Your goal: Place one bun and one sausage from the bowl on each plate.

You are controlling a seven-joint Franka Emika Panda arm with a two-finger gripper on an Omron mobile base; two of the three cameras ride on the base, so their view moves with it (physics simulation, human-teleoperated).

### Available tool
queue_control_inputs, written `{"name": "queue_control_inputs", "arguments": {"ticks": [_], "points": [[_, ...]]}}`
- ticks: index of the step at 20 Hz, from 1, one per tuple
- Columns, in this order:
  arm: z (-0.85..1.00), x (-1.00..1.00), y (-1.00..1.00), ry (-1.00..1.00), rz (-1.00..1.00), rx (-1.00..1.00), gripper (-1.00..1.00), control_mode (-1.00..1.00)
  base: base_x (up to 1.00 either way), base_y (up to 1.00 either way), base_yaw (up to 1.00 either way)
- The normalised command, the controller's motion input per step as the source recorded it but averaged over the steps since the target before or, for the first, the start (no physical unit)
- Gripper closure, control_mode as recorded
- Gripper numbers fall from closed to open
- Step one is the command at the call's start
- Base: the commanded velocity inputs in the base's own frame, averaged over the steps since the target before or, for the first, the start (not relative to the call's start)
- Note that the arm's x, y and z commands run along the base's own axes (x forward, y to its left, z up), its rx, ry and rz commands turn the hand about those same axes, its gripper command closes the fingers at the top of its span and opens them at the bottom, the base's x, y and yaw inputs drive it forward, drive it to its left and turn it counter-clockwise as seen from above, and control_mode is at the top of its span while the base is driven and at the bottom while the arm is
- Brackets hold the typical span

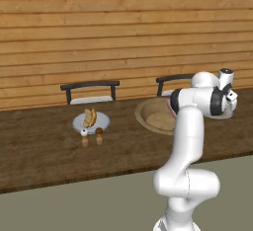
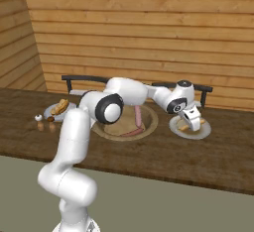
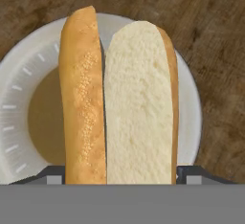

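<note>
1. my end effector (image 2: 192, 122) hangs low over the right plate (image 2: 174, 126), and in the hand view its 2 tips (image 3: 56, 174) stand on either side of the bun (image 3: 119, 103), spread as wide as the bun.
2. i cannot tell whether the tips pinch the bun or have let it go; it lies across the middle of that plate (image 3: 19, 103), split open, crust half beside crumb half.
3. the step in hand, as i judge it, is setting a bun on the right plate.
4. the left plate (image 1: 79, 125) already carries a bun but no sausage; 2 small shakers (image 1: 92, 132) stand just near of it on the worktop (image 1: 44, 151).
5. the bowl (image 2: 149, 127) sits between the plates, with 2 pink sausages (image 2: 137, 117) lying in it.
6. next move: free the bun if held, lift straight up clear of it, swing left to the bowl, and line the tips across a sausage before closing.
</note>
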Motion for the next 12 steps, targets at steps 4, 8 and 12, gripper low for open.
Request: {"name": "queue_control_inputs", "arguments": {"ticks": [4, 8, 12], "points": [[0.00, 0.00, 0.00, 0.00, 0.00, 0.00, -1.00, -1.00, 0.00, 0.00, 0.00], [0.00, 0.00, 0.01, 0.00, 0.00, 0.00, -1.00, -1.00, 0.00, 0.00, 0.00], [0.08, -0.01, 0.08, -0.04, 0.00, 0.00, -1.00, -1.00, 0.00, 0.00, 0.00]]}}
